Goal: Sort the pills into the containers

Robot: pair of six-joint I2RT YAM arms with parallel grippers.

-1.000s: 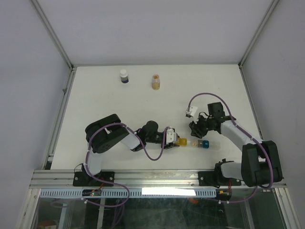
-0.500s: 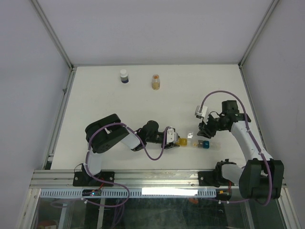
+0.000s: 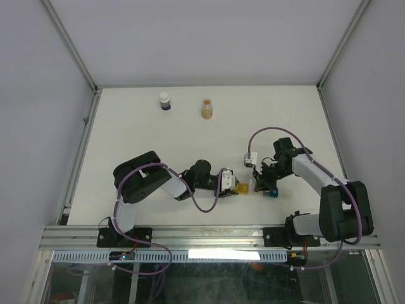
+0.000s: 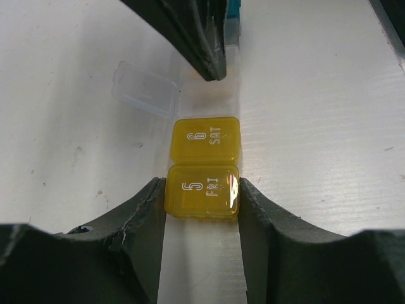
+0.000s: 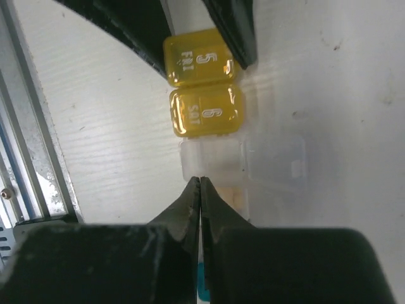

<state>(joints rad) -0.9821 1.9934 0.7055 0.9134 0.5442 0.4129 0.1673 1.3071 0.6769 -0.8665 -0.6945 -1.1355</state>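
With your left claw [image 4: 202,201] pinching the yellow end of the strip [image 4: 205,138], which lies at lower centre of the top view, bring the right claw [image 5: 200,185], its tips pressed together, straight down over the open clear cell [image 5: 212,157] without knocking its flipped lid [image 5: 276,161].

Top camera looks down on the table [image 3: 190,139]; both wrist cameras closely share the containers [image 4: 205,139].

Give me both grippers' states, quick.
Left gripper: closed on the yellow end of the pill box.
Right gripper: closed, nothing seen in its grip.
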